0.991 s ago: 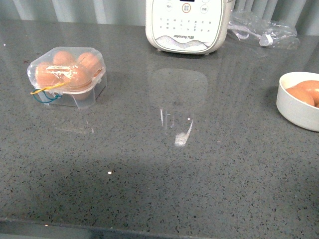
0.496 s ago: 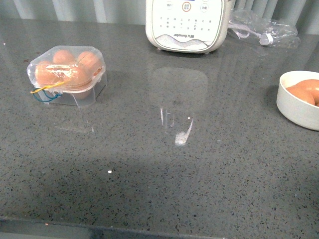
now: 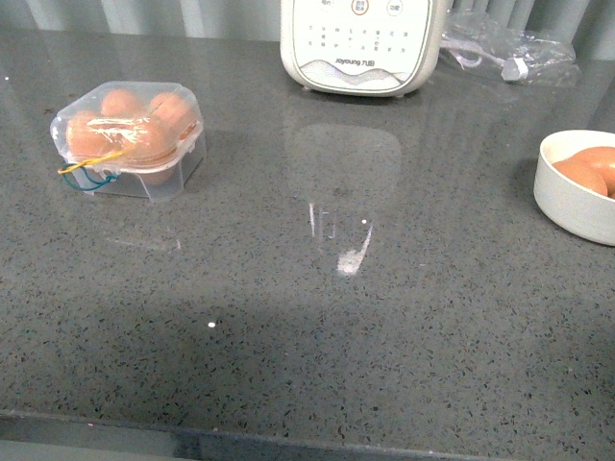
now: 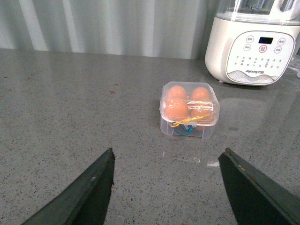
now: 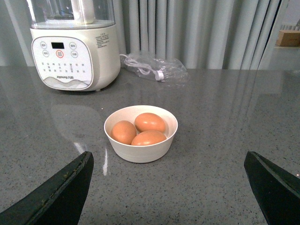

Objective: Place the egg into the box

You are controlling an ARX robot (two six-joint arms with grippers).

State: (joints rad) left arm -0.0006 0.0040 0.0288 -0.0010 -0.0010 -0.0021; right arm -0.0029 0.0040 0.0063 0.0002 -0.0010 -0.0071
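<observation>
Orange-brown eggs (image 5: 140,130) number three only from the right wrist.

Front view over whole counter (image 3: 317,317); wrist views low, sharing the appliance (image 4: 255,47).

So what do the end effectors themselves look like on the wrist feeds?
Only the fingers show. The left end effector has two dark, near-black fingers tapering to wedge-shaped tips with a matte, slightly scuffed surface. The right end effector looks the same, with dark tapered fingers. No cables, markings or arm links are visible, and the front view shows neither arm.
</observation>
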